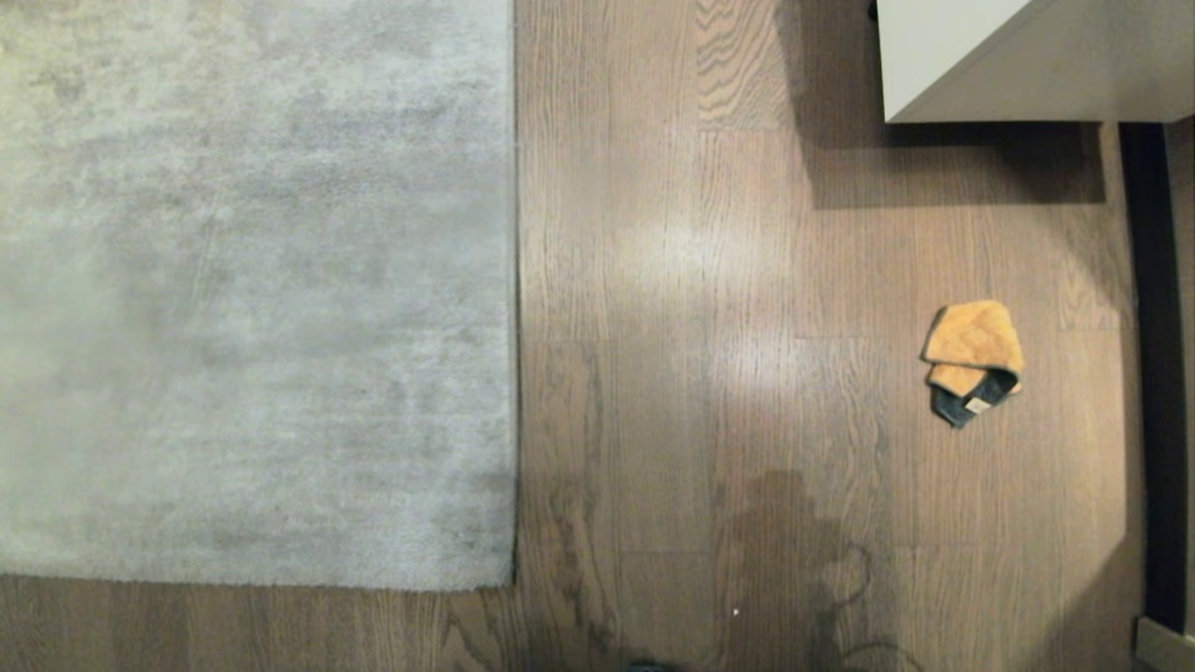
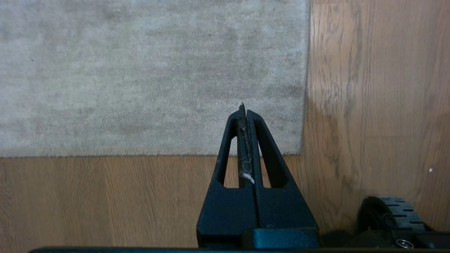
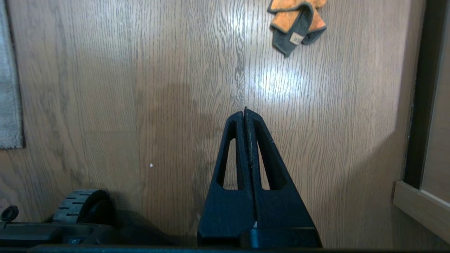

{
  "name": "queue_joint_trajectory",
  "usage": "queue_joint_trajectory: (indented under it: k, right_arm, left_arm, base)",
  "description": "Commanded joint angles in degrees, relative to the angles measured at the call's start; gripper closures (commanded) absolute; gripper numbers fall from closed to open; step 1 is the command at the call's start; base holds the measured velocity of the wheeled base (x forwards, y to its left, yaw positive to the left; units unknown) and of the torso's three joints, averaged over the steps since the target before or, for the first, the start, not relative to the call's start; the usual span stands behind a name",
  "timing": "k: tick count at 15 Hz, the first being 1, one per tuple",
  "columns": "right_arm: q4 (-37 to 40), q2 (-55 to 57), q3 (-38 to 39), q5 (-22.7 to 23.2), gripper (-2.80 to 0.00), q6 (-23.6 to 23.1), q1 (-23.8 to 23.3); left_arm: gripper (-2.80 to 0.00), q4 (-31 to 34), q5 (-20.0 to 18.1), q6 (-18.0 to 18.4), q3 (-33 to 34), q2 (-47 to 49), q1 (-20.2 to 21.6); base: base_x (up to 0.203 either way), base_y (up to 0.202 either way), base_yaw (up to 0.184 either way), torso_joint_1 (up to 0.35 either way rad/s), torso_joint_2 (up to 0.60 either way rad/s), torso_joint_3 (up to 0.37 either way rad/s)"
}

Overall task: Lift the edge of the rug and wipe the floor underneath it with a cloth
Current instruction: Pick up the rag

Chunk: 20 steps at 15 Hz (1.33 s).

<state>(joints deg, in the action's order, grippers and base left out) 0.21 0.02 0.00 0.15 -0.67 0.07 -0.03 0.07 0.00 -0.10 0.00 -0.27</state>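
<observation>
Head view cuts off much of what we see: the rug (image 1: pixel 252 289) runs out of frame at nine and twelve o'clock, so only its corner and two straight borders show. The rug edge (image 1: pixel 514 308) lies flat on the floor (image 1: pixel 653 373), with its near corner at about seven o'clock. Neither arm appears in this view; we make out only a blurred shadow on the planks at six o'clock.

The rug is light grey, short-piled and mottled. The floor is brown wood-grain planking with darker streaks and a pale glare patch near the middle. The cloth (image 1: pixel 973 360) sits at three o'clock, well apart from the rug, a crumpled orange-tan fluffy rag with dark trim and a small label, lying on bare planks.

At one o'clock we see a pale, flat-faced piece of furniture (image 1: pixel 1027 56), cropped, casting a shadow on the floor, and a dark strip (image 1: pixel 1153 373) runs down the three o'clock border.

From the left wrist we see the left gripper (image 2: pixel 244 109), its black fingers pressed together with nothing between them but some lint, hanging over the rug corner. From the right wrist we see the right gripper (image 3: pixel 245 111), likewise pressed together and empty, above bare floor, with the cloth ahead of its tips. A treaded wheel (image 3: pixel 82 205) of the base shows partly beside it.
</observation>
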Motion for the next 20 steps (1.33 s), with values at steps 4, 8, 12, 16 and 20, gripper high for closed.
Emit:
queue_joint_trajectory:
  k: [4,8,12,16,20]
  right_arm:
    - [0.1,0.0,0.0,-0.1,0.00,0.0,0.0]
    - [0.0,0.0,0.0,0.0,0.00,0.0,0.0]
    - [0.0,0.0,0.0,0.0,0.00,0.0,0.0]
    - [0.0,0.0,0.0,0.0,0.00,0.0,0.0]
    - [0.0,0.0,0.0,-0.1,0.00,0.0,0.0]
  left_arm:
    - [0.00,0.0,0.0,0.0,0.0,0.0,0.0]
    - [0.00,-0.1,0.0,-0.1,0.0,0.0,0.0]
    - [0.00,-0.1,0.0,-0.1,0.0,0.0,0.0]
    - [0.00,-0.1,0.0,-0.1,0.0,0.0,0.0]
    - [0.00,-0.1,0.0,-0.1,0.1,0.0,0.0]
  base:
    - [0.000,0.000,0.000,0.001,0.00,-0.193]
    - [0.000,0.000,0.000,0.002,0.01,-0.202]
    - [0.000,0.000,0.000,-0.001,0.00,-0.201]
    - [0.000,0.000,0.000,-0.001,0.00,-0.199]
    - [0.000,0.000,0.000,0.000,0.00,-0.178]
